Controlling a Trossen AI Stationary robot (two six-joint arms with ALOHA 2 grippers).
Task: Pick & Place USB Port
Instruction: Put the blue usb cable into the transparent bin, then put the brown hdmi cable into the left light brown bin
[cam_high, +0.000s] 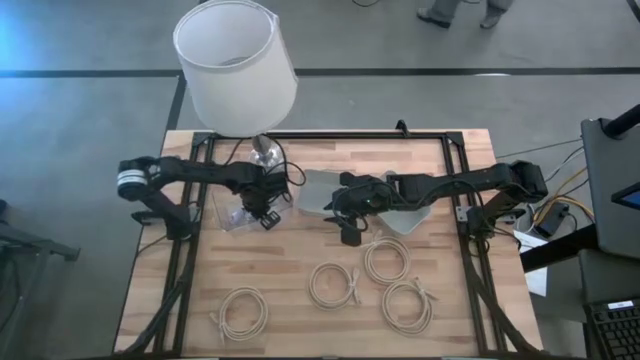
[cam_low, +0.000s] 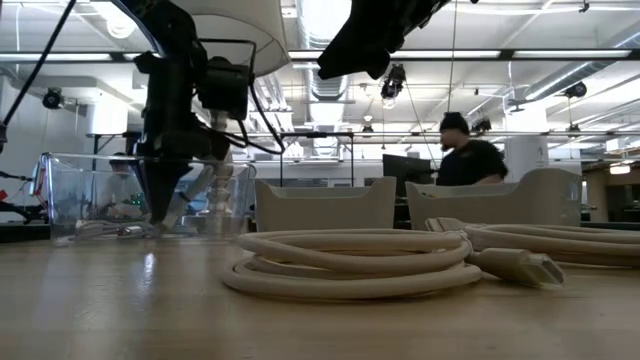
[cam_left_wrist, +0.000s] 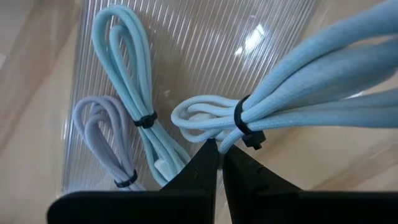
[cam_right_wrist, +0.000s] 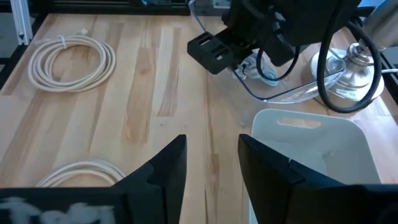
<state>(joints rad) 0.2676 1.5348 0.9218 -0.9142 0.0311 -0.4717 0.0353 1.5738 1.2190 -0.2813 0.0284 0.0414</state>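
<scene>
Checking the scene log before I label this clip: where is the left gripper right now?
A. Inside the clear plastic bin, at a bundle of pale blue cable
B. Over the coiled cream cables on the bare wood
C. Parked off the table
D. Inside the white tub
A: the left wrist view shows the left gripper in the clear plastic bin, its fingers nearly shut at a tied pale blue cable bundle.

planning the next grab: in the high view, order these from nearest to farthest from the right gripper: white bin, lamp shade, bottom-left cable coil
1. White bin: right beside the right gripper, under that arm.
2. Bottom-left cable coil: toward the table's front-left corner.
3. Lamp shade: past the table's back edge, left side.
</scene>
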